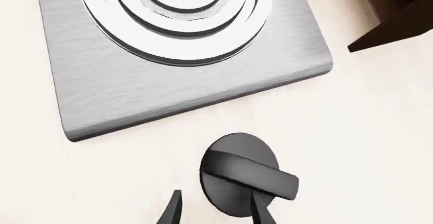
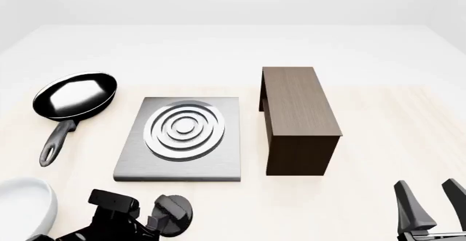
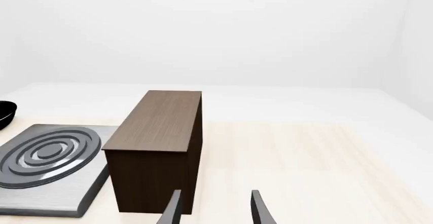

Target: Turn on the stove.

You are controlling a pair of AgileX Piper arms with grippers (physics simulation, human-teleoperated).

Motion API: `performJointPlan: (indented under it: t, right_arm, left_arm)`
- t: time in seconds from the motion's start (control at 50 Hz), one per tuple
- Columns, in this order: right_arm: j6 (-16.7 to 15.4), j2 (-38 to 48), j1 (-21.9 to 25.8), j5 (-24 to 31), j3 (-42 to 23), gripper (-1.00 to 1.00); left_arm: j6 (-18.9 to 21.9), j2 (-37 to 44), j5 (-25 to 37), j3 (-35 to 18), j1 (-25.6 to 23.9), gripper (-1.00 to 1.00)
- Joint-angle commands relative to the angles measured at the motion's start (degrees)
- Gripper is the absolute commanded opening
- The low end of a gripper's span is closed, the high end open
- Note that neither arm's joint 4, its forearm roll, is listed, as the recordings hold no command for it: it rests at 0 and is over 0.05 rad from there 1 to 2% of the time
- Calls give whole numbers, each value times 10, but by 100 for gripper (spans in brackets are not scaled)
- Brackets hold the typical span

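The stove (image 2: pixel 138 162) lies flat near the middle of the desk (image 2: pixel 378 143), between a black frying pan (image 2: pixel 75 95) and a brown wooden box (image 2: pixel 295 115). Its separate knob (image 1: pixel 240 174) sits on the desk just in front of the plate. The left gripper (image 1: pixel 215 211) hovers at the knob, jaws parted, one finger over the disc. The knob looks rigid, small and smooth, so the raised ridge is the likely place to pinch and twist. The right gripper (image 2: pixel 431 204) hangs open, well apart.
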Motion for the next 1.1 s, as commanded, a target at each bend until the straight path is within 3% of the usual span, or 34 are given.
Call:
performJointPlan:
  t: [0.02, 0.76, 1.1]
  right_arm:
    - [0, 0, 0, 0, 0, 100]
    - [0, 0, 0, 0, 0, 100]
    - [-1, 0, 0, 0, 0, 100]
  left_arm:
    - [-3, 4, 2, -8, -10, 100]
    - [-16, 12, -9, -9, -20, 100]
    - [-13, -45, 25, 12, -11, 100]
